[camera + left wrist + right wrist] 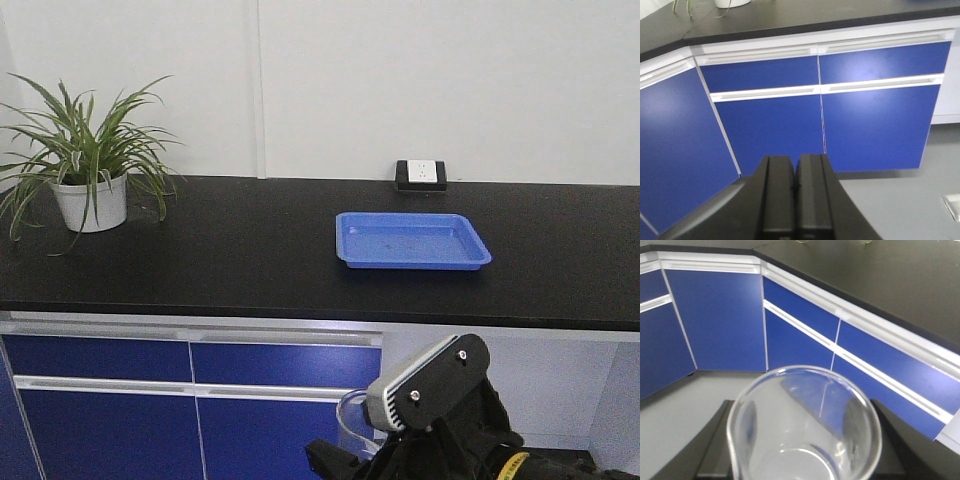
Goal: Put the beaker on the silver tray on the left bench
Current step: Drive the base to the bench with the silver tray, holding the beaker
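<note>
Right jaws grip beaker (805, 430); blue tray (413, 241), plant (88, 150) ahead.

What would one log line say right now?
right jaws: holding beaker | left jaws: shut, empty | silver tray: not seen | bench: blue tray, plant

Plain white wall (400, 80) is backing a long bench (250, 270) with a matte black top, and a vertical seam is running down the wall. Blue cabinet fronts (110, 420) with white handle rails (765, 92) are sitting underneath, the run turning a corner in the wrist views. Grey floor (905, 200) is showing below. Socket box (420, 174) is sitting against the wall, potted plant (88, 170) standing far left. Soft light is glaring off the doors.
</note>
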Robot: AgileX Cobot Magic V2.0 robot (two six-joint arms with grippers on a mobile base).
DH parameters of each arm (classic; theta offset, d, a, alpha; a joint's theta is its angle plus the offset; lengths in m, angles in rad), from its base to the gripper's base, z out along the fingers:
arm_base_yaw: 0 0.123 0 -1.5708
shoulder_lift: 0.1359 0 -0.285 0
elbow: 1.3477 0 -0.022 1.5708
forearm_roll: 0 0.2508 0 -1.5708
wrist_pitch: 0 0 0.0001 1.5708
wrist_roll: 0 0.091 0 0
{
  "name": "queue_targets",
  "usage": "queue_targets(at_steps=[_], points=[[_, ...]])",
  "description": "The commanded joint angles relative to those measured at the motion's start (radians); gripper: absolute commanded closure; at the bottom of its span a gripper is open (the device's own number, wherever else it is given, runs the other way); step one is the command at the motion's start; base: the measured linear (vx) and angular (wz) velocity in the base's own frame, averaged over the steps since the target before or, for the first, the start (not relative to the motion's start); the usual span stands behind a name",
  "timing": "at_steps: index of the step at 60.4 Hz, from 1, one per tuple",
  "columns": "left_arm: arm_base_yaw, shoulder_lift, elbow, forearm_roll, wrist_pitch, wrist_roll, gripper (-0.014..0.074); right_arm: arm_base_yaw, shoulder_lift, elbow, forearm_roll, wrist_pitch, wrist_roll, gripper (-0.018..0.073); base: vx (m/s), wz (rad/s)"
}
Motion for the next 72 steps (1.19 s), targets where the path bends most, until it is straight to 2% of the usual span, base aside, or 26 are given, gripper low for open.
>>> queue_targets(at_steps=[1, 24, 72], points=[[-0.005, -0.007, 0.020, -0.003, -0.075, -0.001, 0.0595, 0.001, -0.030, -0.033, -0.007, -0.072, 0.000, 0.0571, -0.30, 0.04], [-0.005, -0.007, 0.020, -0.003, -0.075, -0.001, 0.0595, 0.001, -0.030, -0.033, -0.007, -0.072, 0.000, 0.0571, -0.24, 0.28], [-0.005, -0.007, 0.020, -0.003, -0.075, -0.001, 0.0595, 0.001, -0.030, -0.033, -0.007, -0.072, 0.000, 0.0571, -0.13, 0.72]])
